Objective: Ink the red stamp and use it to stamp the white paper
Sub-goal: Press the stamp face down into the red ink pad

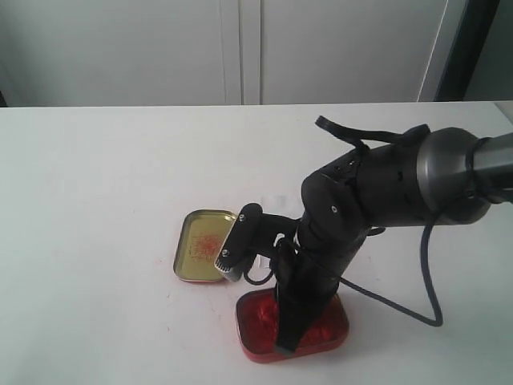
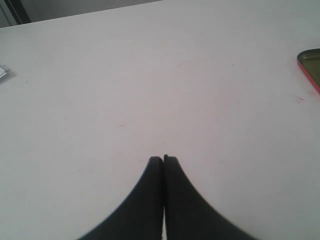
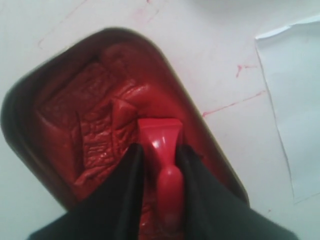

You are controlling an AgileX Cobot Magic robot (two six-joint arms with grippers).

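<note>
Currently red stamp (image 3: pixel 164 145) pinched between right fingers (image 3: pixel 127 187), base against ink paste (image 3: pixel 85 135).

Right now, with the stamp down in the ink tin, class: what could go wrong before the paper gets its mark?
1. The right gripper pinches the red stamp only by its narrow handle; lumpy paste in the ink tin may tilt it or coat it unevenly.
2. The white paper lies loose, and the left gripper sits shut elsewhere, so the sheet could shift or lift with the stamp.
</note>
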